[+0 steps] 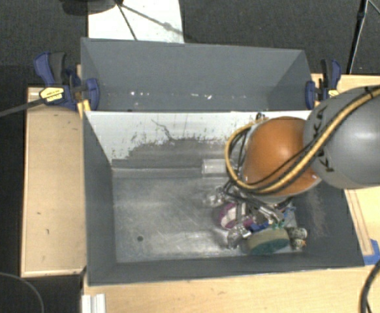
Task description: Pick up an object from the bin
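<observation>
Down in the near right corner of the grey metal bin [151, 233], the hand [245, 219] is seen lowered into a small heap [258, 230] of loose things. Much of it is hidden by the smooth, rounded orange cover [275, 152] on the wrist, around which yellow-and-black cables [239, 175] are looped. How far the hand is open cannot be told, and nothing can be made out in its grasp.

Within the heap, a dark green oblong piece [268, 242] with a dull, soft-looking surface is lying nearest the front wall, just below the hand. A purple, rounded piece [228, 212] is found at the heap's left edge, touching or almost touching the hand, and a small blue piece [260, 227] is wedged between the two. The rest of the heap is too tangled to be named.

A pale, clear block [211, 167] is set apart from the heap, against the foot of the back wall. The bin's floor is scuffed and streaked, its sloped back wall marked with dark scratches.
</observation>
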### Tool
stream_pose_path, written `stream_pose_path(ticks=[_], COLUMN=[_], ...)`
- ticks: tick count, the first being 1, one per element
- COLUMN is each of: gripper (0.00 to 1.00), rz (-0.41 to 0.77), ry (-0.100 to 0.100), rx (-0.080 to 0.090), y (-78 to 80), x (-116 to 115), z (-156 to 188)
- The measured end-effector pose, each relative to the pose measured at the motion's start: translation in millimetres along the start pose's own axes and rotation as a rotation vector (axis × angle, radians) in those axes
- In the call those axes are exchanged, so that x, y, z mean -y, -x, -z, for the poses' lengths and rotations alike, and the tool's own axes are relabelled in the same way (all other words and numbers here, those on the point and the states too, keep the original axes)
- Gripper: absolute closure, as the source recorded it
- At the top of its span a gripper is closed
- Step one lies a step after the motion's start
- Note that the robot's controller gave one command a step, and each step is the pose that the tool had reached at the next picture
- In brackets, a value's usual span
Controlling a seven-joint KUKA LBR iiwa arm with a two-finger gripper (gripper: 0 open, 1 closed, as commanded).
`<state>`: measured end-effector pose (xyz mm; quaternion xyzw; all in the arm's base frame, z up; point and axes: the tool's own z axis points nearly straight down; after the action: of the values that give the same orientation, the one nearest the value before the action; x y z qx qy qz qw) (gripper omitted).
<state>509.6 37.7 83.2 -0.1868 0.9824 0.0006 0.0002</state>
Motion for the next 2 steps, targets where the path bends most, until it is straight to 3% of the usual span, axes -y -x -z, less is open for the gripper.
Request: stream_pose_path(ticks=[1, 2], gripper=[0.00, 1.00], rz=[-0.217, -0.218], ry=[0.002, 0.000], rx=[0.010, 0.015], y=[-18.0, -16.1], x=[73.6, 73.9], z=[-9.4, -7.7])
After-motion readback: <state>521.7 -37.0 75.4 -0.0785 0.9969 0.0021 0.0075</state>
